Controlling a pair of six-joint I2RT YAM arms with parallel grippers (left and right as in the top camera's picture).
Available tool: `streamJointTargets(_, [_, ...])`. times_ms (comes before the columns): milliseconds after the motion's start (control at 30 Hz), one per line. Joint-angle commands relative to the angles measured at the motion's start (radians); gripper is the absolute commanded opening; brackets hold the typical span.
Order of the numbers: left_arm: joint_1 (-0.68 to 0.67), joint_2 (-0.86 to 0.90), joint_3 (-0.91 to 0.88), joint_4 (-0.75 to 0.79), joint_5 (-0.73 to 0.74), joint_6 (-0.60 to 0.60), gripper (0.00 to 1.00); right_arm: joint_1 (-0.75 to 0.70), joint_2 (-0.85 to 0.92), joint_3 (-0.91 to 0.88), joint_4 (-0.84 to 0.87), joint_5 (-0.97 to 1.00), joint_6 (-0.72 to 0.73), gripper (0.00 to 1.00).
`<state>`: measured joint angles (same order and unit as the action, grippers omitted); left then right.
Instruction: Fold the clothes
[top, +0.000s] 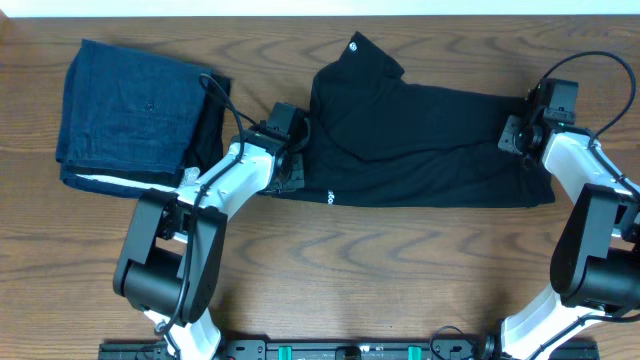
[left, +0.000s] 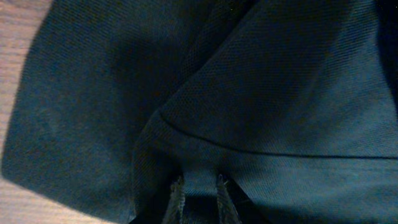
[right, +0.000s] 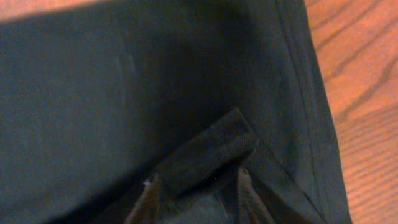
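Lies limp and light across mid-counter (top: 400, 270): large black short-sleeved soft-fabric shirt (top: 430, 140). Left jaws part open at its left edge; right jaws parted over right corner. Best pinched at hems.

Tiny white marks (top: 353, 44) on shirt (top: 430, 140), illegible

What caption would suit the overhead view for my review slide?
Left gripper part open at one end of the black shirt, right gripper open at the other; folded blue garment lies alongside.
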<state>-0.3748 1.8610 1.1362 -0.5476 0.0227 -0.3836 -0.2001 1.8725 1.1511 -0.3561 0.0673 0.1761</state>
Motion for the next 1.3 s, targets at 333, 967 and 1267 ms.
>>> streamJointTargets(333, [0.002, -0.237, 0.191, -0.028, -0.004, 0.049, 0.14, -0.008, -0.254, 0.058, -0.251, -0.165, 0.019, 0.40])
streamJointTargets(967, [0.043, 0.144, 0.191, 0.208, -0.009, 0.143, 0.06, -0.008, -0.243, 0.031, -0.491, -0.169, 0.022, 0.99])
streamJointTargets(1267, [0.043, 0.229, 0.191, 0.061, -0.009, 0.139, 0.06, -0.008, -0.243, 0.031, -0.493, -0.169, 0.021, 0.99])
